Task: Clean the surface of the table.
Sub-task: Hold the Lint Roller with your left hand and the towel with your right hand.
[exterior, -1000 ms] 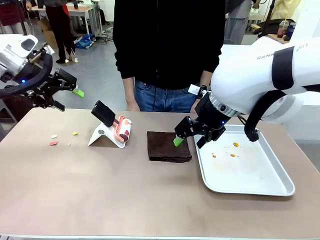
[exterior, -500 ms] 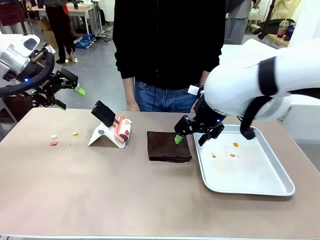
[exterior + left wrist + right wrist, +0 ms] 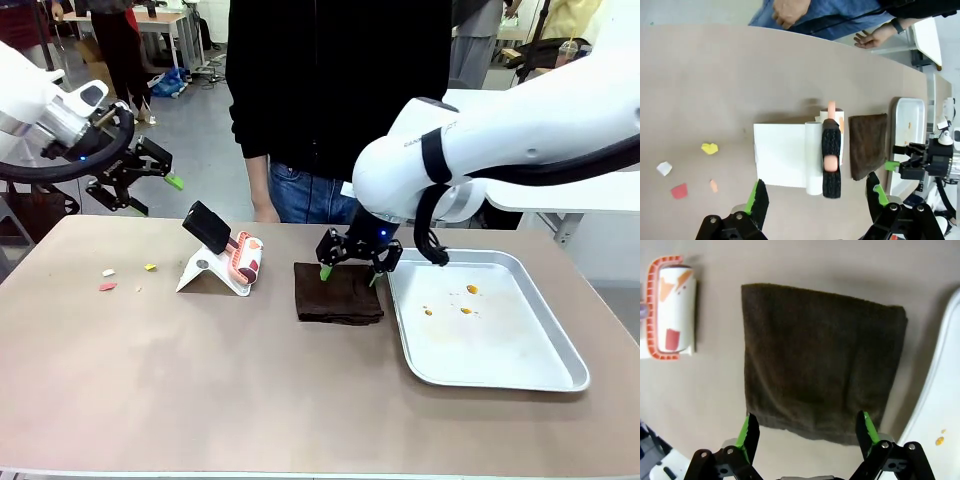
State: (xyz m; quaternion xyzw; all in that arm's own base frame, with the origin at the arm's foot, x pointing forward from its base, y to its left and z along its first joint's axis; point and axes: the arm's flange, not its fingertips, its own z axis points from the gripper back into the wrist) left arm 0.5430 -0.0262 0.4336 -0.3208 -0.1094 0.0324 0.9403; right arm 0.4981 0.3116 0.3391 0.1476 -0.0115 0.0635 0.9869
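Across the middle of the frame lies the table, its tan-brown top spanning the front view. Near its far edge, at centre, lies a folded dark brown towel, and just beside that, to the robot's right, sits a shiny metal tray with a few orange spots on its floor. The right gripper is over the towel with its fingers spread wide, almost as wide as the towel in the right wrist view, and nothing between them; whether the green pads touch the fabric cannot be told. On the other side of the towel stands a white stand carrying a black-handled roller. Farther towards the robot's left, small scraps lie scattered on the tabletop: a yellow scrap, a white scrap and a pink scrap. The left gripper hangs in the air off the table's far left corner, fingers apart and empty. A person in a black top stands at the far side.
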